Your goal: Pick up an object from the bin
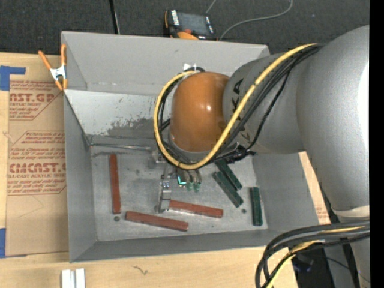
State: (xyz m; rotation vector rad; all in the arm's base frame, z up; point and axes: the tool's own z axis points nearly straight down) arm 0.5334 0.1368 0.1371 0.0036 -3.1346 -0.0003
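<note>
My gripper (163, 198) reaches down from under the orange wrist cover to the middle of the bin floor. One slim metal finger shows, its tip touching or just over the left end of a reddish-brown bar (195, 208). A second, longer reddish-brown bar (156, 221) lies just in front of it, slanted. Nothing shows between the fingers.
A third reddish-brown bar (114, 183) lies lengthwise near the left wall. Two dark green bars (229, 185) lie to the right of the gripper, a third dark green bar (256, 206) by the right wall. The arm covers the bin's back right.
</note>
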